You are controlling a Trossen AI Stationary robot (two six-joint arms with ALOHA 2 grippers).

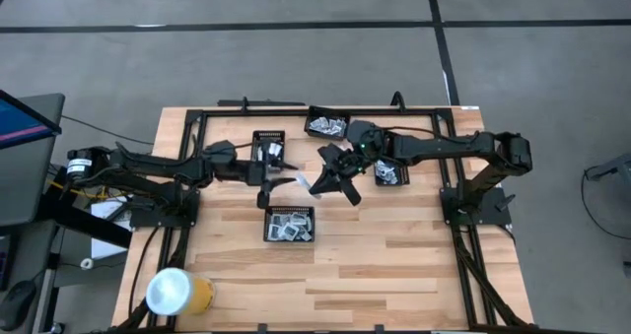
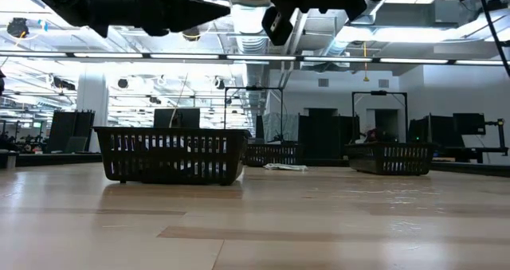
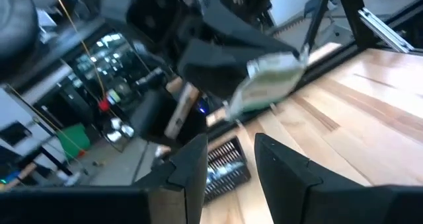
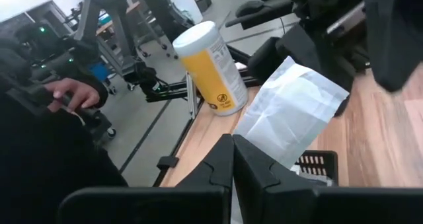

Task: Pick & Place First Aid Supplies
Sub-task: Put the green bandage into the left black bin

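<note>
My right gripper (image 1: pixel 328 176) hangs above the middle of the table, shut on a white first aid packet (image 4: pixel 291 112) that sticks out past its fingers (image 4: pixel 232 159). From above, the packet (image 1: pixel 319 184) shows as a pale strip between the two arms. My left gripper (image 1: pixel 293 173) faces it from the left, open and holding nothing, just short of the packet. In the left wrist view the packet (image 3: pixel 268 84) hangs ahead of the parted fingers (image 3: pixel 188 168). More packets lie in the black mesh tray (image 1: pixel 290 224) below both grippers.
Three more black mesh trays stand on the table: one (image 1: pixel 268 145) by the left arm, one (image 1: pixel 326 124) at the back holding packets, one (image 1: pixel 391 172) under the right arm. A yellow canister with a white lid (image 1: pixel 177 292) stands at the front left corner. A person's hand (image 4: pixel 66 95) shows beyond the table.
</note>
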